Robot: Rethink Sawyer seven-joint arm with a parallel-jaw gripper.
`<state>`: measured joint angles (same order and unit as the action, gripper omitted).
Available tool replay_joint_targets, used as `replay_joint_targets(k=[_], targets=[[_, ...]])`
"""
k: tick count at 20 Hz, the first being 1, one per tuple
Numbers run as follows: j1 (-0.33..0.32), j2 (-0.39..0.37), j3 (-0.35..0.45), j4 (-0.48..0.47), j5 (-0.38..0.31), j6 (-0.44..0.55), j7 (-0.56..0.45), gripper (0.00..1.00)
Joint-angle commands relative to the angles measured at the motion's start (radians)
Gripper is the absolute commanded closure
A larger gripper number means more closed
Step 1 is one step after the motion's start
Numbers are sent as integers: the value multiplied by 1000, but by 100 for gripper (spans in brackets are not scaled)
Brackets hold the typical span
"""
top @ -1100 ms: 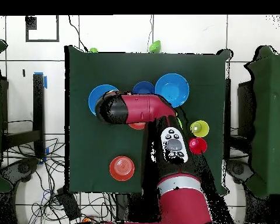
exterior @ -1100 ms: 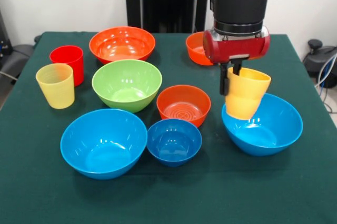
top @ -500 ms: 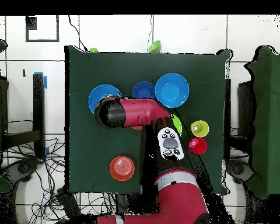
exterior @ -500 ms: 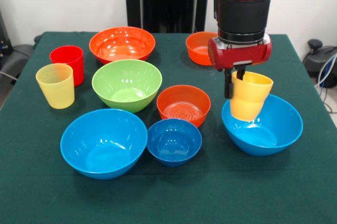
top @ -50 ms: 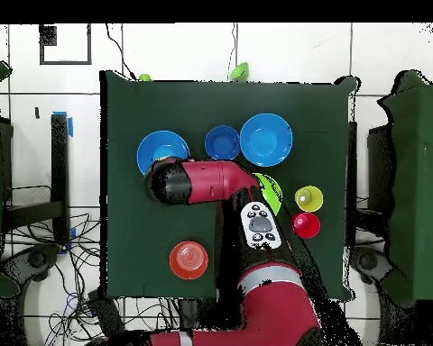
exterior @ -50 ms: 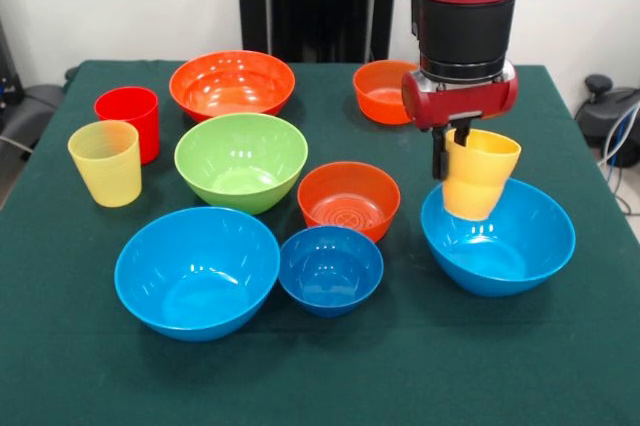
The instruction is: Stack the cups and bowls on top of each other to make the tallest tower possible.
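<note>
Seven bowls are counted: two large light-blue bowls (exterior @ -50 ms: 197, 271) (exterior @ -50 ms: 500, 236); one green bowl (exterior @ -50 ms: 241, 160); one large orange bowl (exterior @ -50 ms: 232, 84); two small orange bowls (exterior @ -50 ms: 349, 199) (exterior @ -50 ms: 378, 91); one small dark-blue bowl (exterior @ -50 ms: 331, 268); three cups are seen: one red cup (exterior @ -50 ms: 128, 119); one pale yellow cup (exterior @ -50 ms: 105, 162); one yellow-orange cup (exterior @ -50 ms: 477, 174).

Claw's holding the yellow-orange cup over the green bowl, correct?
Not quite. The front view shows the claw holding the yellow-orange cup over the light-blue bowl, not the green bowl, which sits apart beside the red cup.
</note>
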<state>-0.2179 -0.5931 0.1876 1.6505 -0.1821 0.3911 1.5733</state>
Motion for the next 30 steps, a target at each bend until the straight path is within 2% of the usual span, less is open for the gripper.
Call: replay_joint_targets(k=[1, 11, 23, 28, 30], targets=[[-18, 46, 87, 22, -13, -55, 84, 100], [0, 76, 79, -1, -13, -105, 106, 100], [42, 92, 47, -9, 10, -115, 145, 100], [43, 126, 44, -24, 16, -109, 141, 100], [41, 143, 44, -16, 8, -138, 143, 100]])
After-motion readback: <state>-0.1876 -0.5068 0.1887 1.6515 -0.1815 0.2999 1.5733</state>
